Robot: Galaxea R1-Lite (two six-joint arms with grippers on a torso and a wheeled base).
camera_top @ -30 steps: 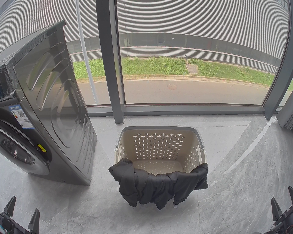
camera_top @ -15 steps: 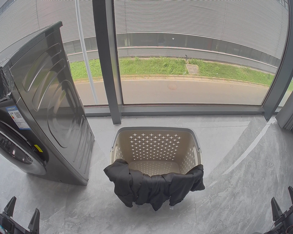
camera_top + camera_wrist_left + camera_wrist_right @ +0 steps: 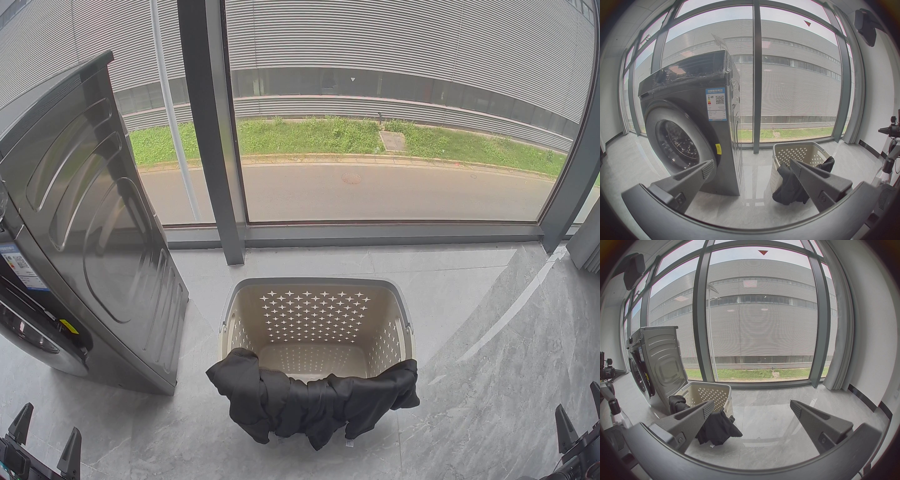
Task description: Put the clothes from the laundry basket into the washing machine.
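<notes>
A black garment point(image 3: 315, 403) is draped over the near rim of the beige perforated plastic laundry basket point(image 3: 312, 309) at lower centre, so nothing is judged loaded yet into the dark grey washing machine point(image 3: 94, 219) at left. The left hand point(image 3: 50, 420) and right hand point(image 3: 578, 400) are spread in the bottom corners.

Cream, grey-rimmed basket point(image 3: 315, 312) with star-shaped holes; black clothes point(image 3: 312, 400) draped on it. Ahead of the left gripper point(image 3: 50, 420), dark grey washer point(image 3: 94, 219) with blue-and-white label point(image 3: 716, 103), yellow sticker point(image 3: 718, 149). Grey veined floor point(image 3: 500, 375).
</notes>
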